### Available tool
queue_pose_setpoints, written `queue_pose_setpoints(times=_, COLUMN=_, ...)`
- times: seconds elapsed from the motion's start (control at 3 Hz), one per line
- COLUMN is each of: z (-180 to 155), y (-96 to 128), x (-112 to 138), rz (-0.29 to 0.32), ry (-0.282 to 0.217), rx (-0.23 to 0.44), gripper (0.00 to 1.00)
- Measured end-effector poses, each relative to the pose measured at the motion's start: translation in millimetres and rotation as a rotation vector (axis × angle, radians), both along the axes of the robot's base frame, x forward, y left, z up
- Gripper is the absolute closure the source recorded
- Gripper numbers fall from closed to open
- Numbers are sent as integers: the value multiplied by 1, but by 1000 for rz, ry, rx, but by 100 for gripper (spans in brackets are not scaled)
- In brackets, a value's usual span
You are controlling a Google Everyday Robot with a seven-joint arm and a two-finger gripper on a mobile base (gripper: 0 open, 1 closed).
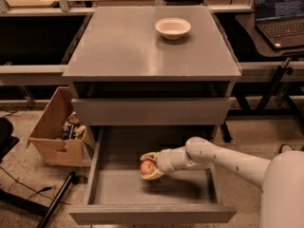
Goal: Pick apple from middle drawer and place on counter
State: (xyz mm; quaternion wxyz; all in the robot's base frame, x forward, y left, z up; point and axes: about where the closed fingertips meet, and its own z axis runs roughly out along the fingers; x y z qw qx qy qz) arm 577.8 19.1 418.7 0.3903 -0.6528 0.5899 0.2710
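The middle drawer (pixel 152 215) is pulled out at the bottom of the grey cabinet. My gripper (pixel 150 166) reaches into it from the right on the white arm. Its fingers are closed around the small red-orange apple (pixel 147 166), one above and one below. The apple is near the middle of the drawer, seemingly just above its floor, with a shadow beneath. The counter (pixel 137 46) is the flat grey top of the cabinet, above and behind the gripper.
A white bowl (pixel 173 27) stands on the counter at the back right. A closed grey drawer front (pixel 149 110) sits above the open drawer. A cardboard box (pixel 54 137) of items stands on the floor at left. A laptop (pixel 280 13) lies on a bench at the upper right.
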Motion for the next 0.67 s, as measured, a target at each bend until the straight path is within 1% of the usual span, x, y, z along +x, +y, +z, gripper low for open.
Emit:
queue_pose_setpoints(times=0.33, z=80, y=2, x=-41, rz=80, ry=41, rx=-7, gripper=100)
queue_pose_setpoints(times=0.67, z=169, y=-11, x=-68, rz=112, ry=101, rx=-14, gripper=100)
